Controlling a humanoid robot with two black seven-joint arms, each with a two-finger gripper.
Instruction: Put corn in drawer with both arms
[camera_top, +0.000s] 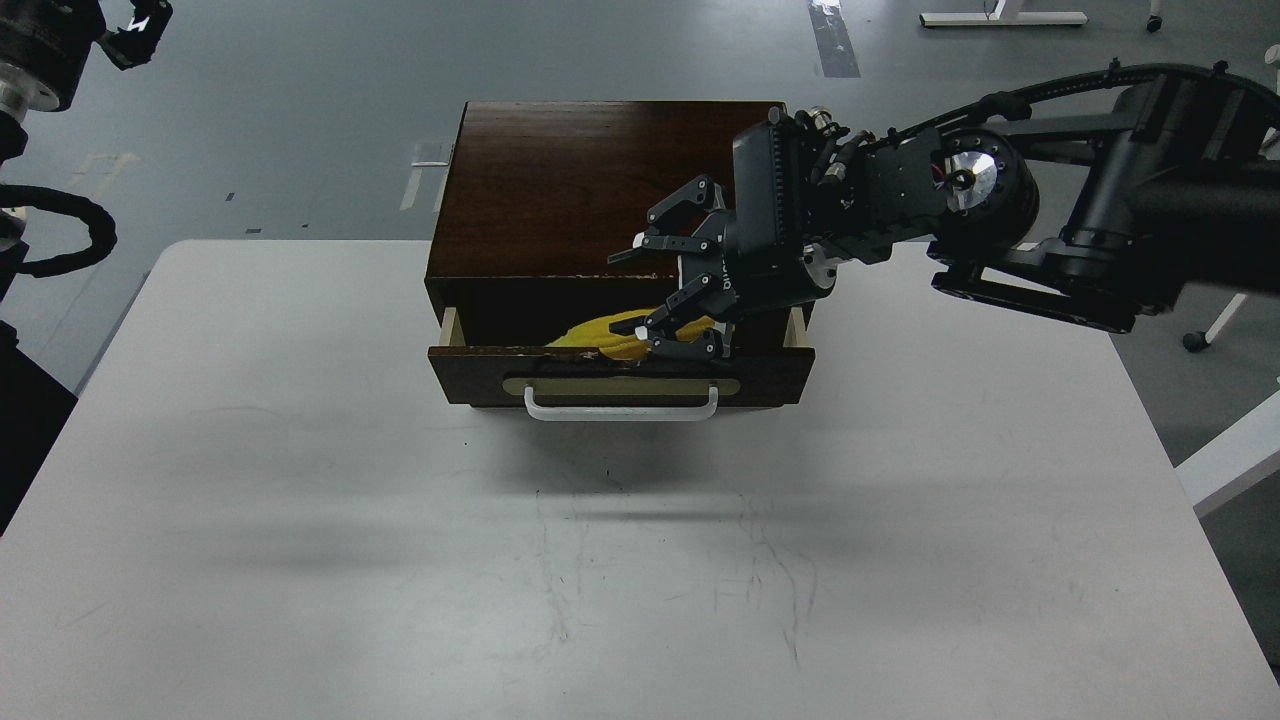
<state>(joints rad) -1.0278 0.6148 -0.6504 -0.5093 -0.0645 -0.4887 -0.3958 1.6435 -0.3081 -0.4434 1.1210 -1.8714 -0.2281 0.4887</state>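
The dark brown drawer (480, 372) of the cabinet (580, 180) is pulled open toward me. The yellow corn (598, 336) lies inside it, just behind the drawer front, partly hidden by the front panel and my gripper. My right gripper (642, 290) hangs over the drawer's right half with its fingers spread wide, the lower fingers just above the corn and not closed on it. My left arm is raised at the top left; its gripper (140, 22) is small and dark, far from the drawer.
The cabinet stands at the far edge of a white table (300, 500). A white bar handle (620, 406) sits on the drawer front. Grey floor lies beyond, with another table's corner (1235, 455) at the right.
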